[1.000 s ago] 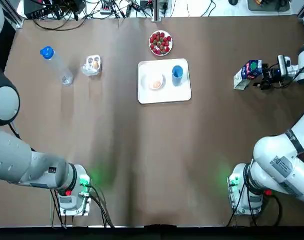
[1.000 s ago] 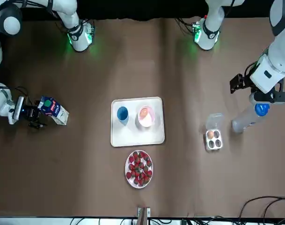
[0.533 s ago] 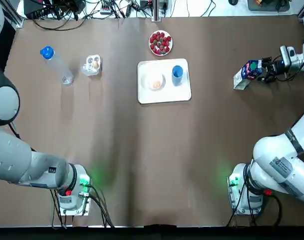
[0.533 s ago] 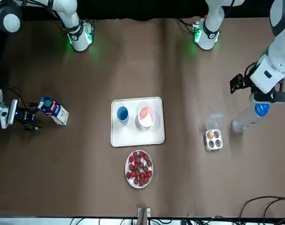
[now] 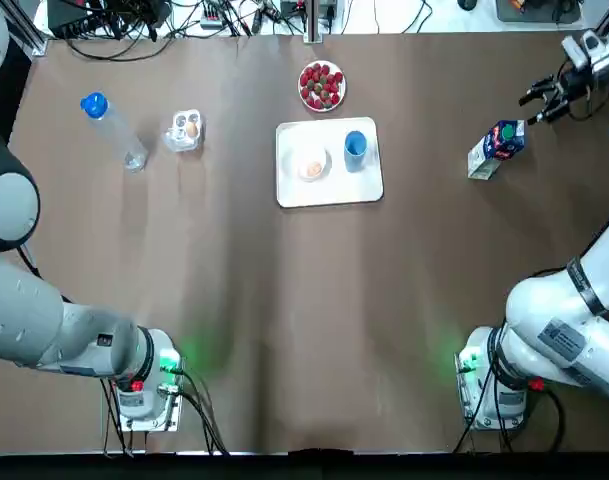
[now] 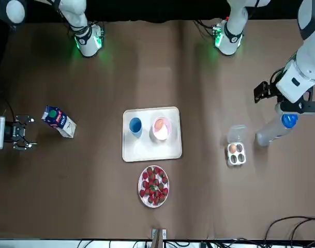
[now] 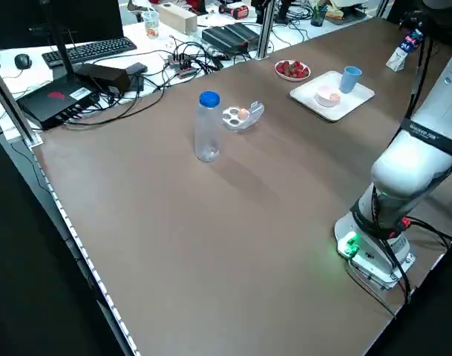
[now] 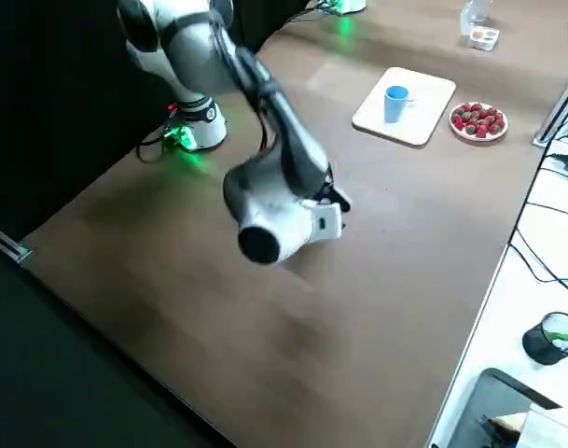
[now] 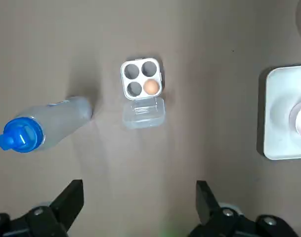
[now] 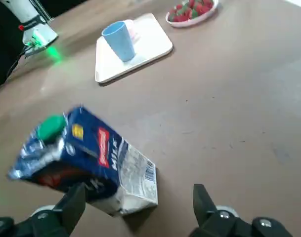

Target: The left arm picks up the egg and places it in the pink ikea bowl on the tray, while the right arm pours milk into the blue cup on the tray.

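An egg (image 6: pixel 159 124) lies in the pink bowl (image 5: pixel 312 165) on the white tray (image 5: pixel 329 190), beside the blue cup (image 5: pixel 355 146). One more egg (image 9: pixel 150 87) sits in the clear egg carton (image 5: pixel 184 130). The milk carton (image 5: pixel 495 148) stands alone on the table at the right. My right gripper (image 5: pixel 544 100) is open and empty, off beyond the carton near the far right corner; its wrist view shows the carton (image 10: pixel 86 158) just ahead of the fingers. My left gripper (image 9: pixel 139 185) hangs open, high over the water bottle (image 9: pixel 41 128) and the egg carton.
A plate of strawberries (image 5: pixel 322 85) sits just beyond the tray. The water bottle (image 5: pixel 112 130) stands left of the egg carton. Cables and electronics (image 7: pixel 136 67) line the far edge of the table.
My right gripper has let go of the milk carton and drawn back towards the far right corner. The carton stays where it stood. The left arm has not moved.
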You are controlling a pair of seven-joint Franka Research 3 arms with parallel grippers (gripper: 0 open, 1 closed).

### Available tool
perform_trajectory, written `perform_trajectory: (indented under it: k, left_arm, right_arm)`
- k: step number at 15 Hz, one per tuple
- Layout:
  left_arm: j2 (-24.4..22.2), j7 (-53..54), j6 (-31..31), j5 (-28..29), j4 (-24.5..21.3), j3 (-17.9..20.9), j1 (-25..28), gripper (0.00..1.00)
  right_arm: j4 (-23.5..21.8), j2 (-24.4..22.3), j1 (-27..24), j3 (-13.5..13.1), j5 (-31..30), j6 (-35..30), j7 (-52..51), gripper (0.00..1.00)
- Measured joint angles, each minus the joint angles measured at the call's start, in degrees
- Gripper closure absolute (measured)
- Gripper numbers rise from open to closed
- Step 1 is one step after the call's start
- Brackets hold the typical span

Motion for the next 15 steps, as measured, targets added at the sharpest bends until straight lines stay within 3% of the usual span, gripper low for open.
perform_trajectory:
  k: [9,15]
  left_arm:
    - [0.02,0.00,0.00,0.00,-0.03,-0.01,-0.22,0.00]
    - [0.06,0.00,-0.02,0.00,-0.16,-0.02,-0.30,0.00]
  right_arm:
    - [1.58,-9.33,3.97,-0.03,-8.54,-0.02,21.02,0.03]
    - [2.14,-17.69,12.73,0.15,-15.72,-0.47,43.58,0.03]
